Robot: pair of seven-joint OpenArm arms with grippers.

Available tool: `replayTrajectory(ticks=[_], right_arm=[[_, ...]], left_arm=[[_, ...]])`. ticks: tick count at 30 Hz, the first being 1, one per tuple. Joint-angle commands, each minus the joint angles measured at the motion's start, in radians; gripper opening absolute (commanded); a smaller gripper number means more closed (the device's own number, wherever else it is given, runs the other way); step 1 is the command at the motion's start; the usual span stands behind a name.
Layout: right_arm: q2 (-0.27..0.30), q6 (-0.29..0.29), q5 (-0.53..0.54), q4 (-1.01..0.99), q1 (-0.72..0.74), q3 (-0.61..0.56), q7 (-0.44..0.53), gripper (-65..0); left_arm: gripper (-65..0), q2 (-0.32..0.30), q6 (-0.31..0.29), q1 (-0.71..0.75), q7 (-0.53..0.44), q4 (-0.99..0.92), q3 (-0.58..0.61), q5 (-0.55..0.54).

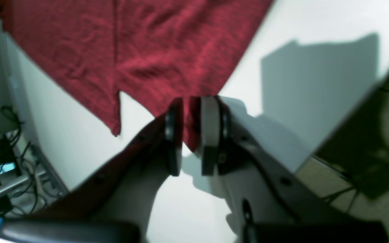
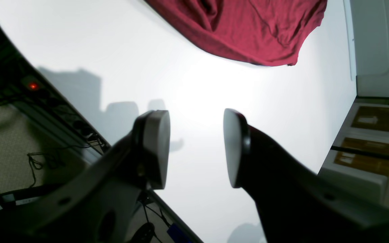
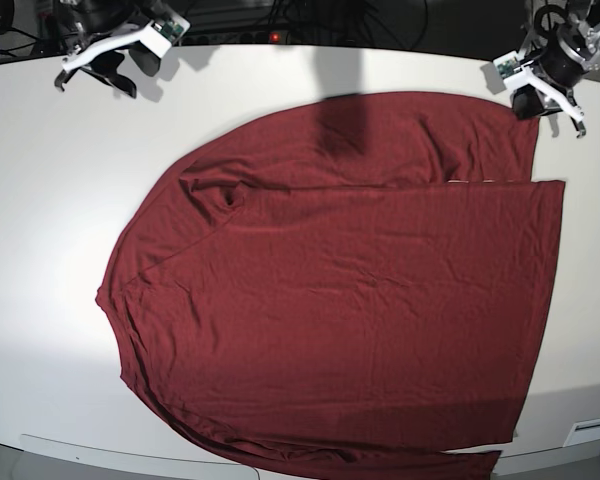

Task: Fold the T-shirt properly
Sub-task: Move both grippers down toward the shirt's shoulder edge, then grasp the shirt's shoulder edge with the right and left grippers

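The maroon T-shirt [image 3: 360, 300] lies spread almost flat on the white table [image 3: 40, 250], with one part folded over along a straight edge near the top. My left gripper [image 3: 530, 100] is at the shirt's top right corner. In the left wrist view it [image 1: 191, 111] is closing on a corner of the shirt [image 1: 167, 44], with red fabric between its pads. My right gripper [image 3: 100, 72] is at the table's top left, apart from the shirt. In the right wrist view it [image 2: 194, 118] is open and empty over bare table, and the shirt's edge [image 2: 248, 30] is farther ahead.
Cables and a power strip with a red light [image 3: 275, 37] run behind the table's far edge, and the light also shows in the right wrist view [image 2: 32, 86]. The shirt's lower hem reaches the table's front edge [image 3: 280, 462]. Boxes [image 2: 366, 135] stand off the table's side.
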Motion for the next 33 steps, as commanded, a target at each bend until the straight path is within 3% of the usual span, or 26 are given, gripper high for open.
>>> replayTrajectory(ticks=[1,4,8,17,23,28,33], right_arm=[[0.008,-0.027,-0.027,0.020,-0.008,0.002,0.010,-38.9],[0.008,-0.027,-0.052,0.020,-0.008,0.002,0.010,-38.9],[0.008,-0.027,-0.054,0.020,-0.008,0.002,0.009,-38.9],[0.008,-0.023,-0.054,0.019,0.003,0.002,0.054,-38.9],[0.008,0.089,-0.072,0.019,0.077,0.002,0.101,-38.9],[0.008,0.237,-0.068,-0.005,0.143,0.002,0.113,-38.9],[0.008,0.268,-0.069,-0.074,0.221,0.002,0.189,-38.9]], left_arm=[[-56.9,-0.010,-0.084,0.014,0.023,-0.005,0.003,0.011],[-65.0,-0.009,-0.087,0.014,0.027,-0.005,0.003,0.011],[-65.0,-0.010,-0.090,0.017,0.031,-0.005,0.003,-0.001],[-65.0,-0.048,-0.088,0.051,0.034,0.023,0.003,-0.251],[-65.0,-0.047,-0.034,0.097,0.039,0.072,0.002,-0.261],[-65.0,-0.047,-0.021,0.100,0.056,0.083,0.003,-0.309],[-65.0,-0.047,-0.021,0.100,0.056,0.083,0.003,-0.309]])
